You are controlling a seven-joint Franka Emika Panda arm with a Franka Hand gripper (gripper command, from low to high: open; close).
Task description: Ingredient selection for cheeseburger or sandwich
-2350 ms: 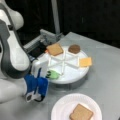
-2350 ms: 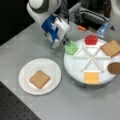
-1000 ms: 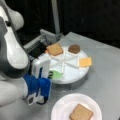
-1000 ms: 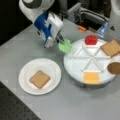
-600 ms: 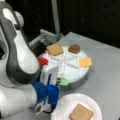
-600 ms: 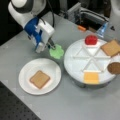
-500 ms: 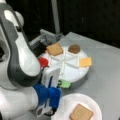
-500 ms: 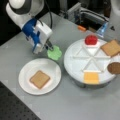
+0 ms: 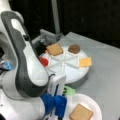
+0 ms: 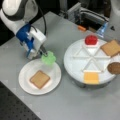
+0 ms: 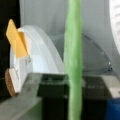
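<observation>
My gripper (image 10: 44,53) is closed on the green lettuce (image 10: 48,59), pinching it edge-on; the wrist view shows the leaf (image 11: 73,62) as a thin upright strip between my fingers; in a front view I hang over the rim of the white plate (image 10: 26,87), at its top edge, between it and the sectioned tray (image 10: 75,72). On the plate lies 1 tan bread square (image 10: 39,79), bare, so the sandwich has only its base; the lettuce is not yet on it. Left in the tray are the red tomato disc (image 10: 91,40), the second bread square (image 10: 111,48), the brown patty (image 10: 114,67) and the orange cheese square (image 10: 91,77), each in its own compartment. I can read no writing or labels anywhere.
</observation>
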